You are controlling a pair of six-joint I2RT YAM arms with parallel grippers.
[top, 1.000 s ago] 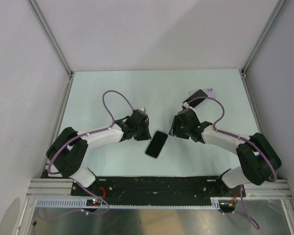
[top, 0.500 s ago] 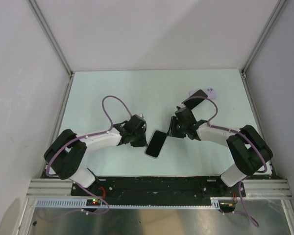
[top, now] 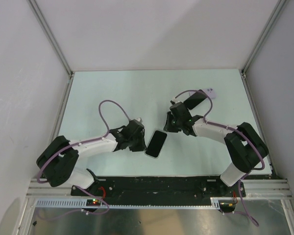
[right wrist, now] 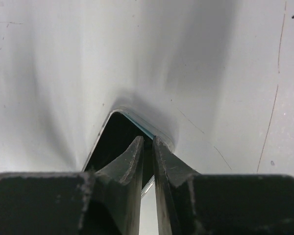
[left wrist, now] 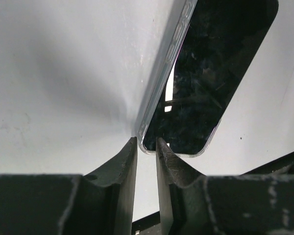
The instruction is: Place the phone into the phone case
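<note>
Pale surface (top: 112, 93): phone (top: 156, 144) flat between arms. Right tool (right wrist: 147, 139) just narrowed onto far corner, left tool (left wrist: 147, 141) barely apart at near corner. You can't confirm either grip; corner press likely next.

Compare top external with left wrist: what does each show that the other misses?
Only top external: the right gripper at the far corner of the phone, plus a dark slab farther back. Only left wrist: a clear rim along the phone's edge, its corner between the fingertips. Both: the dark phone and the left gripper.
</note>
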